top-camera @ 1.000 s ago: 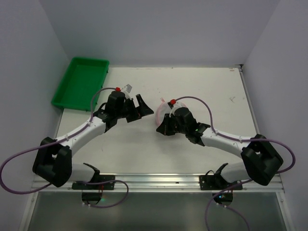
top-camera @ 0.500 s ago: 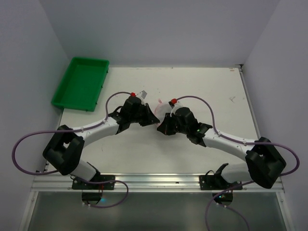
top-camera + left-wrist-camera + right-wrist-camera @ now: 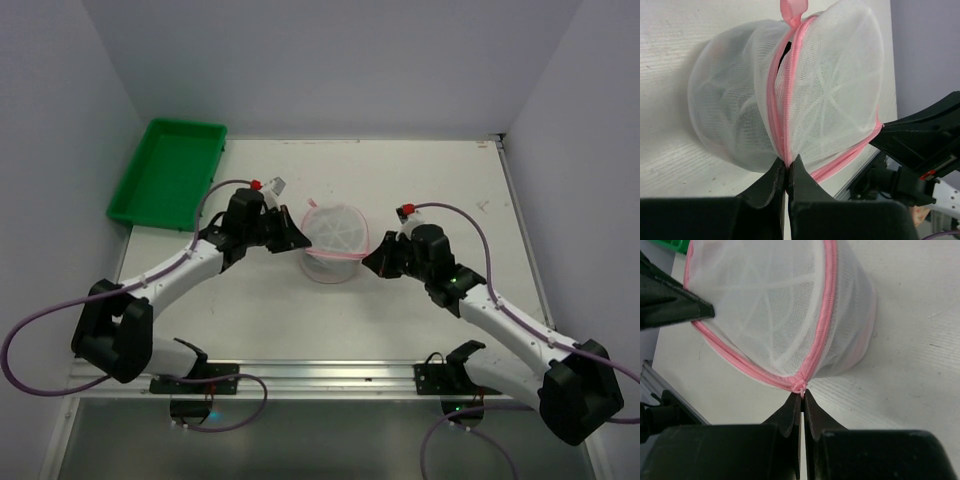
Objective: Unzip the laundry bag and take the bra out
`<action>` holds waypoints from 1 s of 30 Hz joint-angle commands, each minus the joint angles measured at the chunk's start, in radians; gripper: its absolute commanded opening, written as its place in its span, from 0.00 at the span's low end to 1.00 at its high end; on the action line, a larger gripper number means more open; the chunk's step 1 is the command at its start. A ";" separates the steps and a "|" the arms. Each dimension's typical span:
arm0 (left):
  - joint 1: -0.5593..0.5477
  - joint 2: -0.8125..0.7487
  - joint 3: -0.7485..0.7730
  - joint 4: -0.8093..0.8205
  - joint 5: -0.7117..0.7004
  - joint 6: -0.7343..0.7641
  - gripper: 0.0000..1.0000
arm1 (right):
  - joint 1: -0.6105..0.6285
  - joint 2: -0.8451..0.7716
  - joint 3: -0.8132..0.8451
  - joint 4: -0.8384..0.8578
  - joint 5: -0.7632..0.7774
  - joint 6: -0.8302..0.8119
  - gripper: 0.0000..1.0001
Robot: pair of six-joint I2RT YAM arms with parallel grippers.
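Left hand (image 3: 786,172) now seemingly on bag (image 3: 832,100)

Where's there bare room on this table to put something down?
Free: the table far right of the laundry bag, the near strip along the metal rail, the green tray. Crowded: the middle, where left fingers and right fingers pinch the bag.

White mesh laundry bag (image 3: 335,238), pink zipper trim (image 3: 776,107), green tray (image 3: 150,195), black left claw (image 3: 788,169), black right claw (image 3: 802,397)

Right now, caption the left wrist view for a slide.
Left gripper shut on pink zipper trim of the laundry bag.
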 commanded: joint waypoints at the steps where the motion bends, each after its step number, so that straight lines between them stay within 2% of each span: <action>1: 0.051 0.039 0.102 -0.134 0.023 0.200 0.00 | -0.030 0.017 0.030 -0.037 -0.043 -0.078 0.00; 2: 0.051 0.076 0.125 -0.147 0.036 0.210 0.00 | -0.018 0.032 0.040 -0.027 -0.100 -0.080 0.00; 4: 0.056 0.112 0.194 -0.144 0.037 0.208 0.01 | 0.013 0.064 0.075 -0.004 -0.117 -0.075 0.00; 6: 0.056 0.171 0.271 -0.128 0.040 0.172 0.11 | 0.077 0.123 0.122 0.006 -0.111 -0.054 0.00; 7: 0.057 0.205 0.291 -0.118 0.045 0.152 0.18 | 0.118 0.143 0.138 0.026 -0.110 -0.043 0.00; 8: 0.056 0.217 0.321 -0.086 0.048 0.133 0.32 | 0.136 0.182 0.148 0.033 -0.111 -0.028 0.00; 10: 0.059 0.244 0.334 -0.043 0.048 0.073 0.48 | 0.165 0.222 0.184 0.096 -0.117 0.023 0.00; 11: 0.061 0.245 0.336 -0.039 0.051 0.040 0.69 | 0.169 0.258 0.191 0.114 -0.119 0.038 0.00; 12: 0.064 0.241 0.328 -0.038 0.051 0.026 0.82 | 0.172 0.272 0.204 0.145 -0.116 0.063 0.00; 14: 0.064 0.186 0.259 -0.029 -0.009 -0.026 1.00 | 0.176 0.299 0.219 0.162 -0.107 0.077 0.00; 18: 0.064 0.019 0.064 0.043 -0.125 -0.103 1.00 | 0.188 0.364 0.263 0.191 -0.125 0.077 0.00; 21: 0.039 -0.019 -0.026 0.057 -0.099 -0.148 0.99 | 0.203 0.397 0.291 0.188 -0.120 0.066 0.00; 24: -0.030 -0.026 -0.048 0.111 -0.099 -0.171 0.93 | 0.229 0.422 0.308 0.187 -0.108 0.064 0.00; 27: -0.068 -0.010 -0.045 0.142 -0.119 -0.197 0.79 | 0.246 0.433 0.322 0.179 -0.100 0.066 0.00; 30: -0.074 0.000 -0.054 0.149 -0.141 -0.211 0.51 | 0.251 0.416 0.310 0.152 -0.074 0.058 0.00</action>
